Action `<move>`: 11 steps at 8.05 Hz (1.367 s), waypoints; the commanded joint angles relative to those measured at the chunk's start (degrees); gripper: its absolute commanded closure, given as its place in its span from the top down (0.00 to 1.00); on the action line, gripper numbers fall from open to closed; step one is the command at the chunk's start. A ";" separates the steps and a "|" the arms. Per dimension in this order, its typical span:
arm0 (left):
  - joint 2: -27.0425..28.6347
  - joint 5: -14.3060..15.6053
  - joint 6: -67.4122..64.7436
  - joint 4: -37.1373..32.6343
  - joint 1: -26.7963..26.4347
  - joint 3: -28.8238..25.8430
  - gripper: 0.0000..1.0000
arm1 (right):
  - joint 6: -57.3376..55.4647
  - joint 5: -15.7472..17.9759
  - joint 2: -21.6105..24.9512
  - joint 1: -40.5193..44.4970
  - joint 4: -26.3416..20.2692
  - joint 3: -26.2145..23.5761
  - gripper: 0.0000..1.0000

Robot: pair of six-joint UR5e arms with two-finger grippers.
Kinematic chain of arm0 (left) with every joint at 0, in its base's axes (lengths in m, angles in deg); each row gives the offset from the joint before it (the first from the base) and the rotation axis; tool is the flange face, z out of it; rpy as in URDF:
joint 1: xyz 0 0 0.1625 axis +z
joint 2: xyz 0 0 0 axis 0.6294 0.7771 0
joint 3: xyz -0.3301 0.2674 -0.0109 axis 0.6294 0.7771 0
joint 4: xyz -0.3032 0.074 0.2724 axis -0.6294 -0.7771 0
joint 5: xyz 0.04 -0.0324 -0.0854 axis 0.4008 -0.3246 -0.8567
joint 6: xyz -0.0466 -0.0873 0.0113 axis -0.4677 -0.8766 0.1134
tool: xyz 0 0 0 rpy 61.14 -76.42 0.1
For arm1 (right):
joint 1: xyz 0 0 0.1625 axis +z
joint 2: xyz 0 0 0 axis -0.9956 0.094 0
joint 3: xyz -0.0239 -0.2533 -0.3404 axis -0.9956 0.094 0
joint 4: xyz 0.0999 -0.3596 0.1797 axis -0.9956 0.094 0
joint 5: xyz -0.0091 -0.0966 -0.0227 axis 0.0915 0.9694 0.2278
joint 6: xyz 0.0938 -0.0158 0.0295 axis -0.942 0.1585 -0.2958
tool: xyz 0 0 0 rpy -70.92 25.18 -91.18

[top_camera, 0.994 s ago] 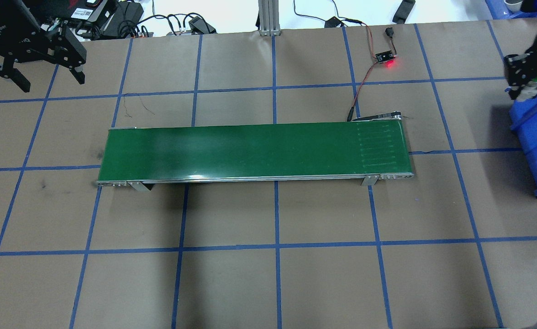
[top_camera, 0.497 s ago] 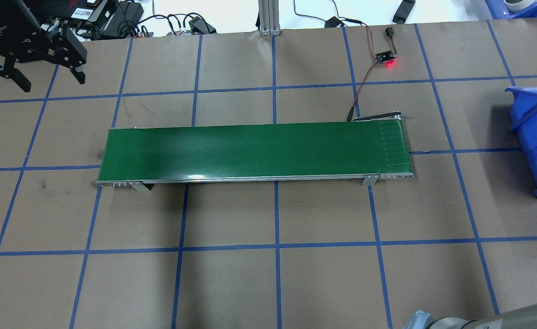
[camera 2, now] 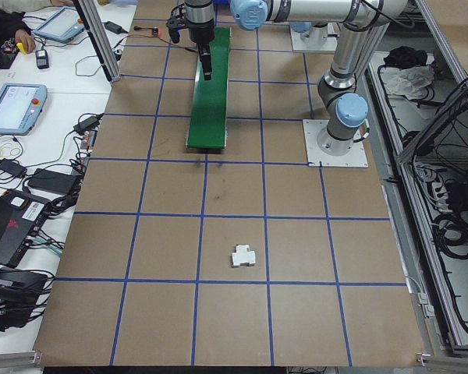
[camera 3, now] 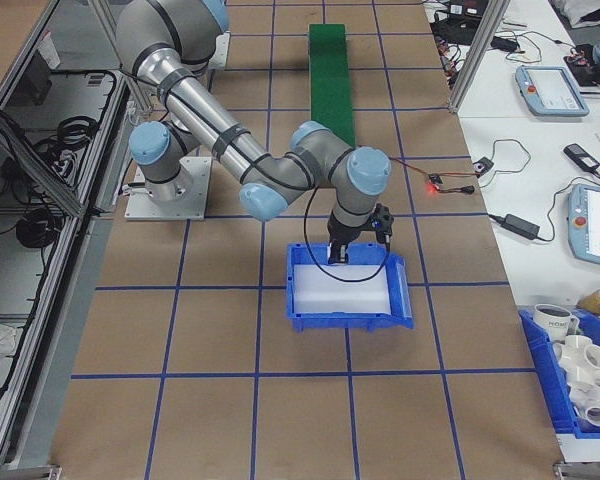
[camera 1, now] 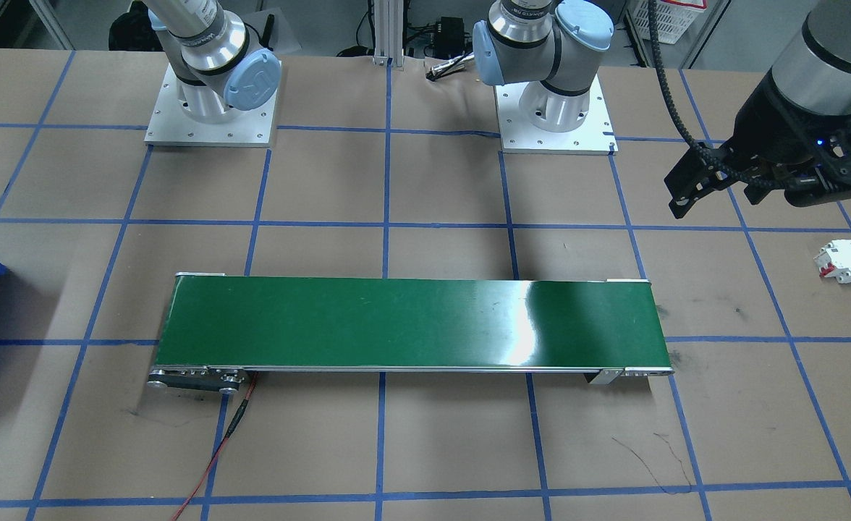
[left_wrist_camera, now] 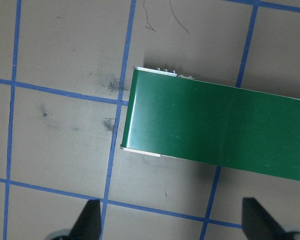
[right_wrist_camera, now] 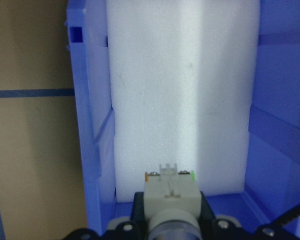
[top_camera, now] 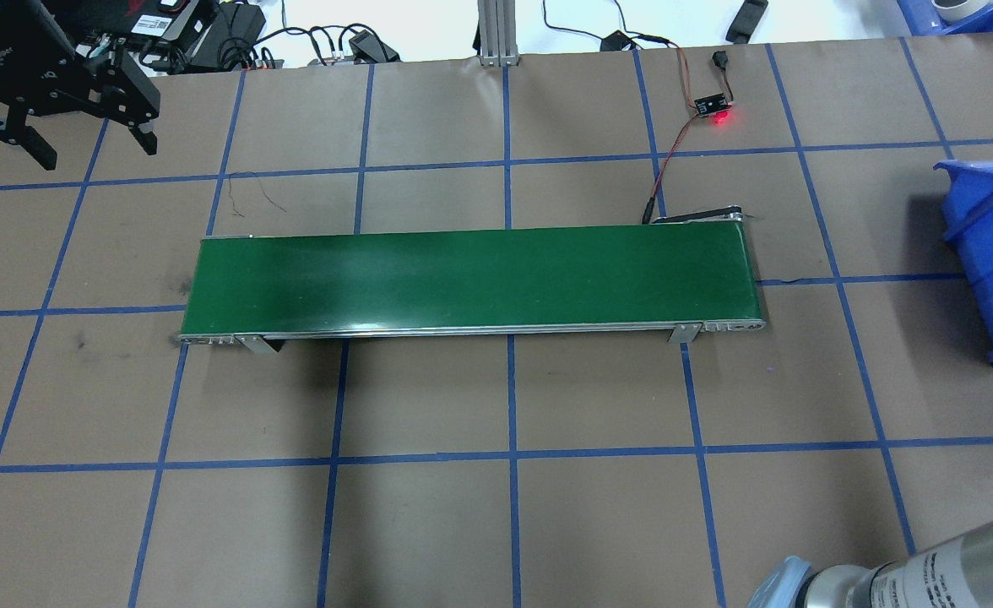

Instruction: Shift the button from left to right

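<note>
Right wrist view, nearest first: the button (right_wrist_camera: pixel 171 197) sits clamped in the right gripper (right_wrist_camera: pixel 171 225), jaws closed on its silver collar, white blocky base pointing away from the camera. Directly beyond it lies the white foam liner (right_wrist_camera: pixel 182 95) of the blue bin (right_wrist_camera: pixel 87 125). The button hangs over the liner's near end, inside the bin walls; whether it touches the foam cannot be told from this view.

Exterior right view agrees: the right arm reaches down with its gripper (camera 3: pixel 337 255) at the bin's rim (camera 3: pixel 348 322) nearest the robot, above the liner.

Judgement: step in hand is the release into the bin; the carry looks essentially done. To do it well, lower until the base is just above the foam, keep the part clear of the near wall, then part the jaws fully and lift straight up so the cap does not drag or tip the part out.

Farther off: the green conveyor (top_camera: pixel 471 279) is bare along the table's middle. Left gripper (top_camera: pixel 66 135) hovers beyond the belt's left end, jaws apart and holding nothing; its fingertips (left_wrist_camera: pixel 87 220) frame the belt end in the left wrist view. A white breaker (camera 1: pixel 841 260) with red parts lies on the table, near the left arm.
</note>
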 commanded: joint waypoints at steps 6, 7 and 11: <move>0.00 0.00 0.00 0.10 0.00 0.02 1.00 | 4.85 -0.08 -8.08 -1.48 7.63 -0.04 0.00; 0.00 0.00 -0.08 0.10 0.00 0.02 1.00 | 5.90 -0.17 -8.43 -2.09 7.63 -0.12 0.00; 0.00 0.00 0.00 0.10 0.00 0.02 1.00 | 7.58 -0.17 -8.70 -2.45 7.71 -1.18 0.16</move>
